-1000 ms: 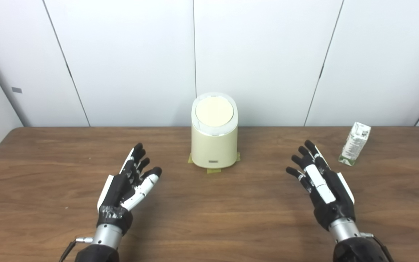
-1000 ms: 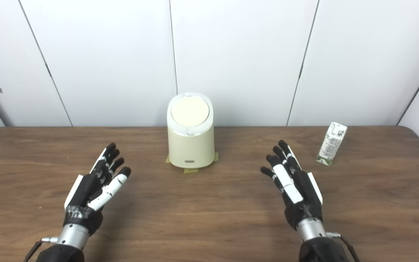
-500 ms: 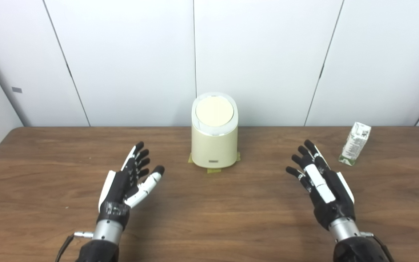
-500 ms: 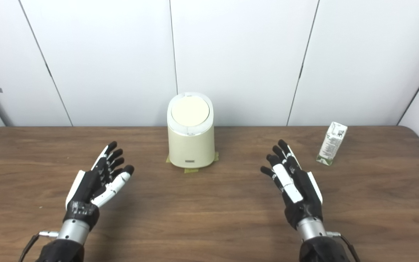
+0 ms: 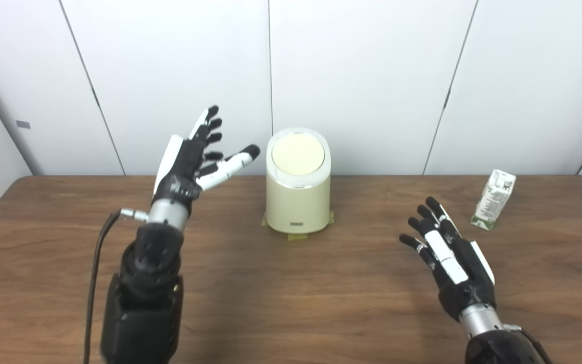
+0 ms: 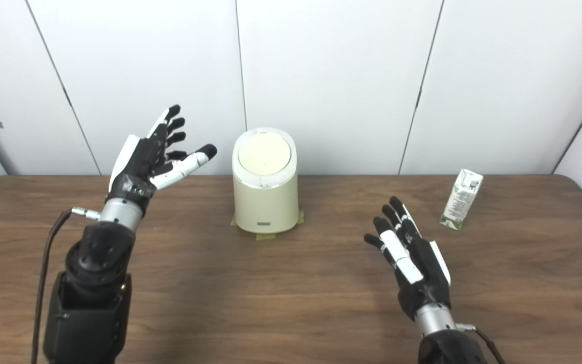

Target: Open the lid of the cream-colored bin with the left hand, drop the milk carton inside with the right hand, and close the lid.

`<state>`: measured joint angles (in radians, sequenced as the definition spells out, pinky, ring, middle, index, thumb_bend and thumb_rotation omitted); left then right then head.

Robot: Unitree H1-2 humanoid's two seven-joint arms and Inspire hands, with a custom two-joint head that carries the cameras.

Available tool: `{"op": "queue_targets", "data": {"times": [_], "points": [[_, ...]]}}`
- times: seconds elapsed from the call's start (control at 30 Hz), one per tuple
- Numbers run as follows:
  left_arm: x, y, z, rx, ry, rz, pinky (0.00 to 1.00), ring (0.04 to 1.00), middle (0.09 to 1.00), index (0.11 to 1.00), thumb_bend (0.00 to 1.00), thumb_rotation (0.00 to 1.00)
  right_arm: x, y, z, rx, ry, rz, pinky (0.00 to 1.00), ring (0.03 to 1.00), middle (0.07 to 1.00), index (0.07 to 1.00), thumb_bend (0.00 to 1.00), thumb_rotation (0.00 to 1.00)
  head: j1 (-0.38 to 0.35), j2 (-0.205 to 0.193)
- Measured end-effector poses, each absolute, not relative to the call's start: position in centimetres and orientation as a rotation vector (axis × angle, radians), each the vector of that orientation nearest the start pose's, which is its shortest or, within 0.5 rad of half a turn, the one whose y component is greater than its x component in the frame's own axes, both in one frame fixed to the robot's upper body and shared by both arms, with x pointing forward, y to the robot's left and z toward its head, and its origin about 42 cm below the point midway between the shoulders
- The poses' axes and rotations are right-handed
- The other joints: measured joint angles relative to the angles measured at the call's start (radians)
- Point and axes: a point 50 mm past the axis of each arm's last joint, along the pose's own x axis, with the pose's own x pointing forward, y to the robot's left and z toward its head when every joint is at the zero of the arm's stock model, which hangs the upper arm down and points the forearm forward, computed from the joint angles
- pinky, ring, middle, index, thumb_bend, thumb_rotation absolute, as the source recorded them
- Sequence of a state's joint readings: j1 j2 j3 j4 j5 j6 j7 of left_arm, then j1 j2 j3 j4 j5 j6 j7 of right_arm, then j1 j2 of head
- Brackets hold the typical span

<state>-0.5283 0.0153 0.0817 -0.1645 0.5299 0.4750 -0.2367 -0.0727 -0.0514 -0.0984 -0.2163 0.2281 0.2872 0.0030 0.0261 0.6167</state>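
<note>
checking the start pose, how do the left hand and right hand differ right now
The left hand is raised well above the table, level with the top of the cream-colored bin; the right hand hovers lower over the table. The left hand is beside the bin's closed lid, not touching; the right hand is apart from the milk carton standing past it. Both are open, fingers spread, holding nothing.

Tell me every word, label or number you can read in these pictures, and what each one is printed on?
No text here can be read.
Small dark label low on the front of the cream-colored bin: too small to read.
Green and dark printing on the milk carton: blurred, no words legible.
Small grey tag on the left wall panel: no lettering visible.
</note>
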Motion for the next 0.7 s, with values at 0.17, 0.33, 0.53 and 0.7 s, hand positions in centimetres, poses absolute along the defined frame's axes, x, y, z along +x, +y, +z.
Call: {"op": "queue_targets", "data": {"times": [0.17, 0.33, 0.53, 0.7], "points": [[43.5, 17.1, 30.5, 0.558, -0.125, -0.003, 0.67, 0.879, 0.970, 1.000, 0.87, 0.42, 30.2, -24.1, 15.5, 0.147, -0.003, -0.008, 0.76, 0.902, 0.951, 0.952, 0.59, 0.52, 0.003, -0.005], [45.9, 15.0, 30.5, 0.638, -0.078, -0.048, 0.63, 0.895, 0.992, 1.000, 0.89, 0.39, 30.3, -24.1, 15.4, 0.129, 0.002, -0.009, 0.77, 0.907, 0.957, 0.961, 0.60, 0.51, 0.000, -0.006], [47.6, 12.7, 27.8, 0.704, -0.005, -0.102, 0.64, 0.914, 1.000, 1.000, 0.90, 0.33, 30.3, -23.7, 15.5, 0.116, -0.012, 0.006, 0.77, 0.908, 0.959, 0.972, 0.61, 0.52, -0.005, -0.003], [48.8, 11.8, 27.6, 0.714, 0.014, -0.106, 0.60, 0.874, 0.980, 1.000, 0.89, 0.26, 30.2, -23.6, 15.6, 0.107, -0.016, 0.009, 0.78, 0.915, 0.962, 0.972, 0.60, 0.52, -0.003, 0.000]]}}
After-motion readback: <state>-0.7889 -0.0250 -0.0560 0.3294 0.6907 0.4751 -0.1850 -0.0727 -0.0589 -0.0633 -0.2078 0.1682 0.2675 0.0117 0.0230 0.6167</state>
